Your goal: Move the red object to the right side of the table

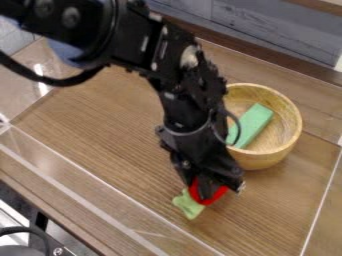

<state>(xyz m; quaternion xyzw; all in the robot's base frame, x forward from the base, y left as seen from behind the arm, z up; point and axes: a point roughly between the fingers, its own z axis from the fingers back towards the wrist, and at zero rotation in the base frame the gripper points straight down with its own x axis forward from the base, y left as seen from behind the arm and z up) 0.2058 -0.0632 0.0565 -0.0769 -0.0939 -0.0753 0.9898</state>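
Observation:
The red object (202, 192) is a small red toy fruit with a light green leafy stem (189, 206) sticking out below it. My black gripper (206, 188) points straight down and is shut on the red object, holding it just above the brown wood-grain table (94, 140) near the front wall. Most of the fruit is hidden between the fingers; only its lower red part and the leaf show.
A wooden bowl (286, 140) holding a green block (251, 125) stands just right of and behind the gripper. Low clear acrylic walls (80, 205) border the table at the front and left. Bare wood lies to the left and at the front right.

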